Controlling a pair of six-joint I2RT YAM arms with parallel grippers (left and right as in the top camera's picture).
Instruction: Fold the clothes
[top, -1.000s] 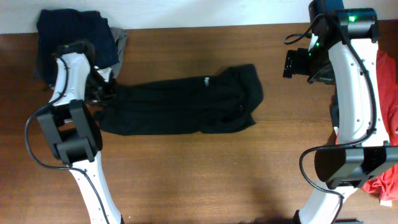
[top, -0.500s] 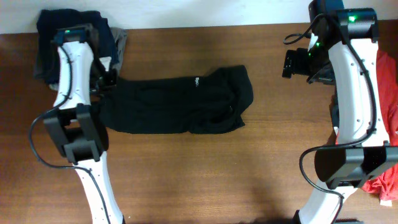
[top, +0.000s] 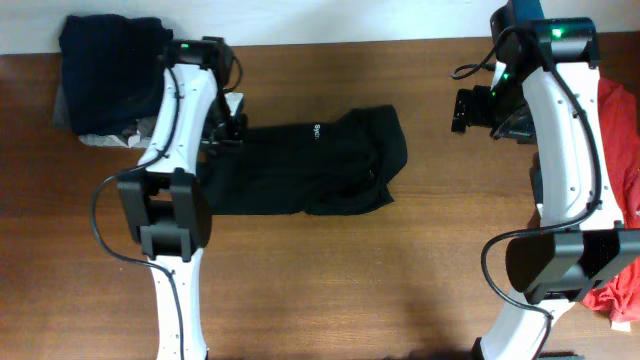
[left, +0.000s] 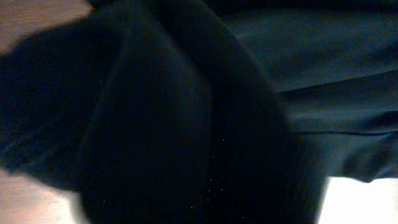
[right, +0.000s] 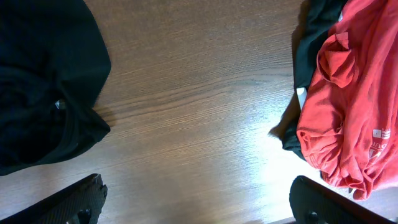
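— At the middle of the table, what do you see from overhead?

— The large, limp black fabric garment with small white lettering (top: 300, 165) lies spread lengthwise on the brown wooden table (top: 330, 290), rumpled at its right end. My left gripper (top: 226, 128) is over its left end. From above I can tell the fingers are pinching cloth, as that end moves in with them. Beyond that left end sits a heap of dark navy fabric clothes (top: 105, 50). My right gripper (top: 470, 108) hangs well off the black garment's right end, touching nothing. A crumpled red fabric garment (top: 620, 120) lies further right.

— Does the left wrist camera show the grip?

— No. It's filled with dark folds of the black garment (left: 186, 124), with slivers of table at the corners. No fingers show.

— And the right wrist?

— Its fingers (right: 78, 199) stand wide apart over bare wood with nothing between them. The black garment's right end is on one side and the red garment (right: 348, 106) on the other.

— Which step is this?

— I judge it's folding: my left gripper is carrying the garment's left end in over the rest. Next I'd lay the left end down over the garment with the left gripper, while the right gripper stays put. Limp cloth drags and bunches, so I'd keep it lifted clear until then.
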